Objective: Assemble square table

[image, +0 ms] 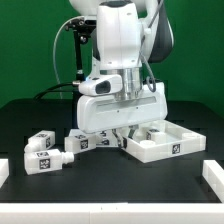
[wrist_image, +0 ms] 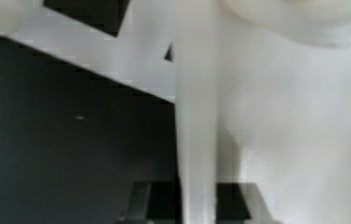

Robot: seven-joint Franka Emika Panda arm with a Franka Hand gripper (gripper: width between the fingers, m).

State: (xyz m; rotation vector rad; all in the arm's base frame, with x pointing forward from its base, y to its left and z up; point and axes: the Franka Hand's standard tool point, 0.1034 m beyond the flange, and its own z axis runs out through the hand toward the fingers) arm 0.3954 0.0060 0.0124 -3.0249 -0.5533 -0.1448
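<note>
Claw is hanging low over the black table, its tips down at the slab. The slab is lying flat, toward the exterior view's right of centre. The claw is clenched on the slab's edge. The slab's edge is partly hiding the tips in the exterior view, and the wrist view is giving us mostly blur. A tag is showing on the slab's front edge, and a white lump is sitting on top of the slab, too unclear for us to name. A leg is lying loose toward the exterior view's left, well apart from the slab. A second leg is lying nearer, just beside the claw, and both are showing tags. A left piece and a right piece, both white, are sitting at the table's outer edges. Only the exterior view is giving us this layout. The wrist view is showing a pale strip against a white surface, with dark table on the strip's other side and blurred dark tag squares close to the strip.
</note>
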